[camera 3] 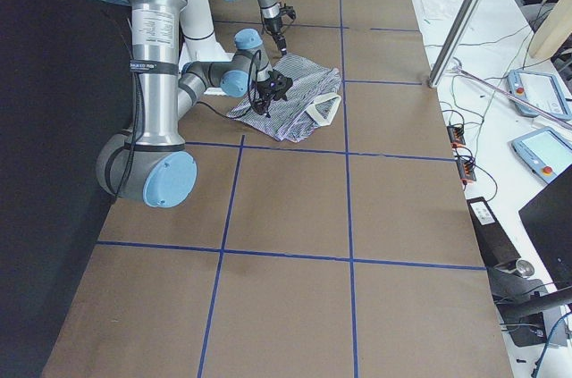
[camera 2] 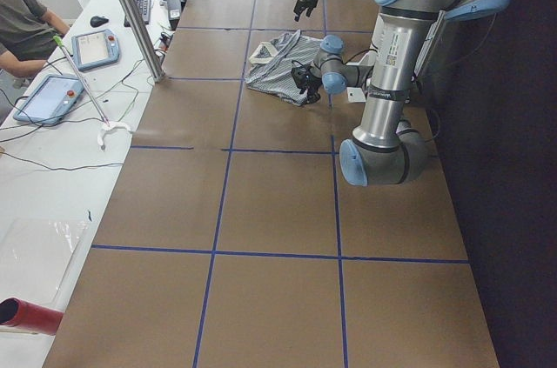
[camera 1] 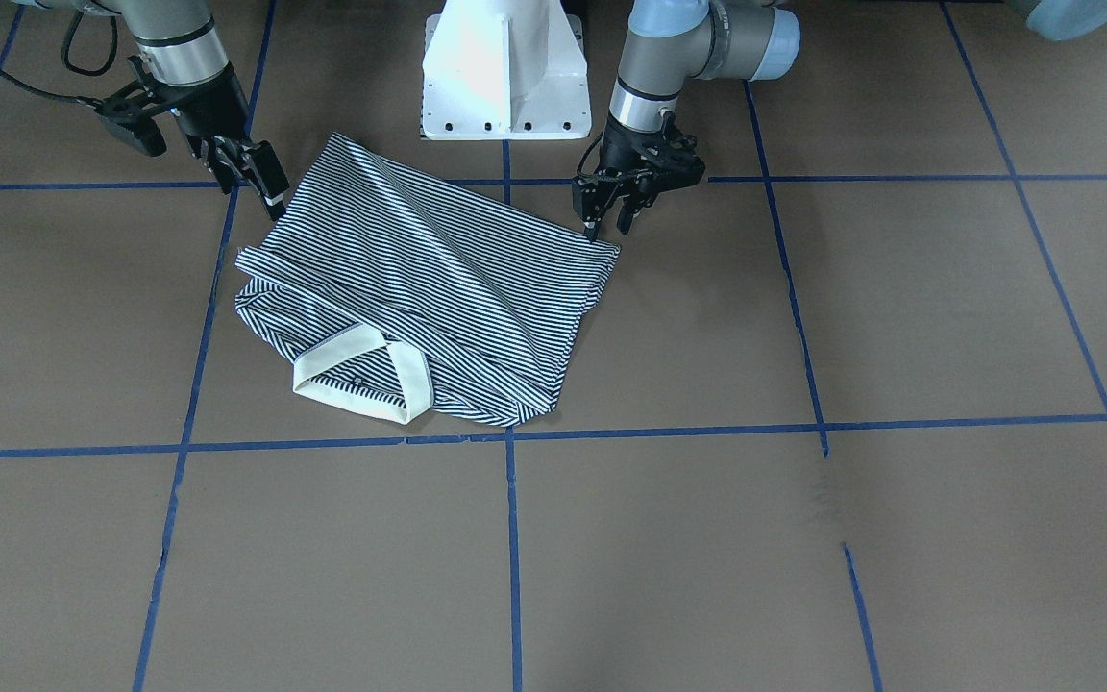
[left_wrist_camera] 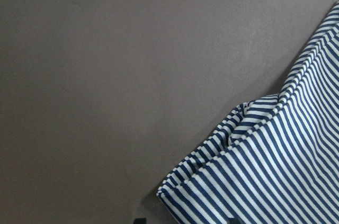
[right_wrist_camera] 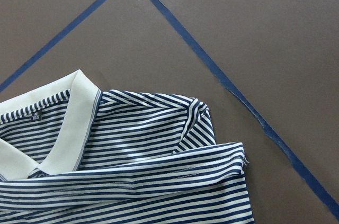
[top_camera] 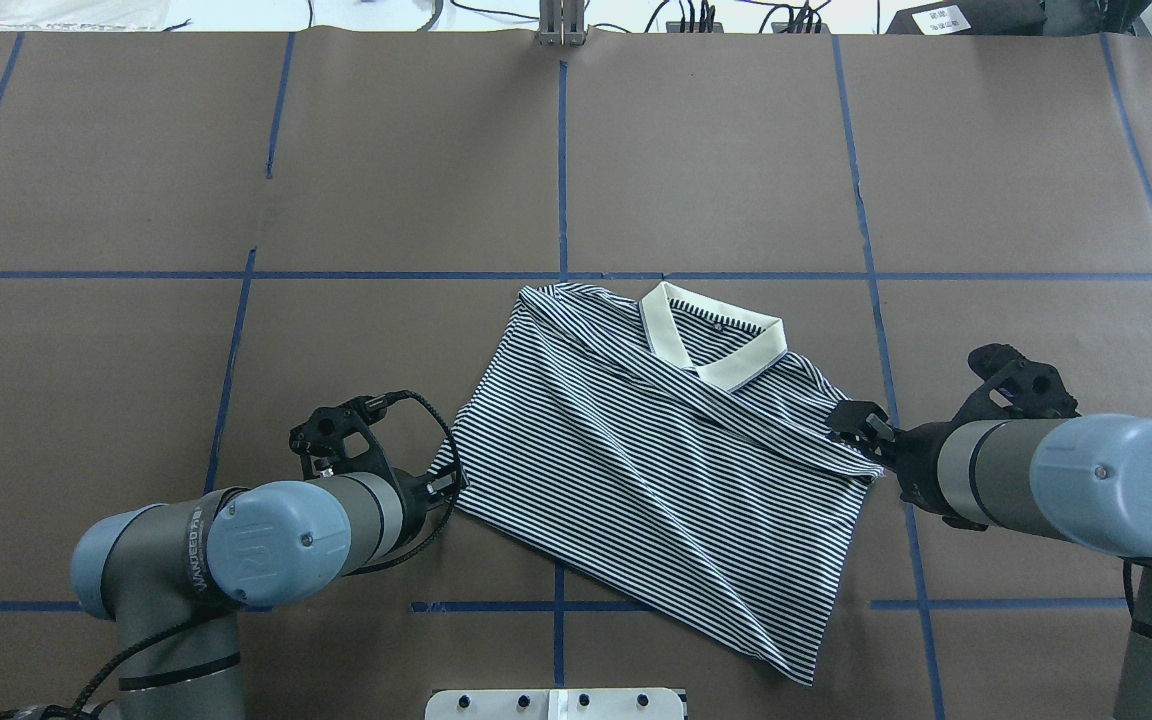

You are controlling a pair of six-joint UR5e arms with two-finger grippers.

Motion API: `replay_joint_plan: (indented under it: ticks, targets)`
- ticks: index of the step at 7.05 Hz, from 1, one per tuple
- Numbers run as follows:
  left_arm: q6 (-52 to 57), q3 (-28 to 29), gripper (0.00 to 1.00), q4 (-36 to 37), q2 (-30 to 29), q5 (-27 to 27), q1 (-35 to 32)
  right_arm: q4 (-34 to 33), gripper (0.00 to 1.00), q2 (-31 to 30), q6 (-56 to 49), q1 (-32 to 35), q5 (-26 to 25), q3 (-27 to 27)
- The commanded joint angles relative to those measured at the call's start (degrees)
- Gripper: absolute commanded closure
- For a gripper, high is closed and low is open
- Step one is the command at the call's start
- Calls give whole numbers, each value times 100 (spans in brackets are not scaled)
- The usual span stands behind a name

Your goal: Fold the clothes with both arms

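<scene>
The left claw (camera 1: 608, 229) is hanging spread over the left corner of the striped polo shirt (top_camera: 656, 450), with a finger on either side of it. The shirt is lying part-folded on the tabletop (top_camera: 136, 350) between both claws, its long axis slanting from the cream collar (top_camera: 711, 340) towards the robot's left. The right claw (camera 1: 256, 197), seemingly spread too, is hovering at the shirt's right edge, higher up than the left. The neck label (right_wrist_camera: 34, 117) is showing too small to read.

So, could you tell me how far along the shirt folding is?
Done: the shirt is folded in from both sides, collar showing. In hand: the left pincer and right pincer sit open at its edges, holding nothing. Left: probably a last fold toward the collar.
</scene>
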Motion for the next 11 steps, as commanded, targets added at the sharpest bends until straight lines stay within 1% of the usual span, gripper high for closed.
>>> replay_joint_plan:
  ticks: [1, 4, 6, 7, 8, 9, 10, 11]
  targets:
    - [12, 116, 42, 0, -47, 2, 4, 1, 0, 5, -7, 5, 0, 7]
    - [91, 222, 44, 0, -100, 2, -4, 1, 0, 5, -7, 5, 0, 42]
    - [91, 249, 53, 0, -100, -7, -4, 1, 0, 5, -7, 5, 0, 42]
    - [82, 249, 72, 0, -100, -7, -4, 1, 0, -4, -7, 5, 0, 42]
    - [91, 249, 100, 0, -100, -7, -31, 1, 0, -4, -7, 5, 0, 42]
    - [100, 162, 100, 70, -100, -7, -66, 1, 0, -4, -7, 5, 0, 42]
    - [500, 39, 100, 262, -117, -33, -179, 1, 0, -4, -7, 5, 0, 34]
    - [1070, -23, 100, 273, -83, -42, -406, 1, 0, -4, -7, 5, 0, 42]
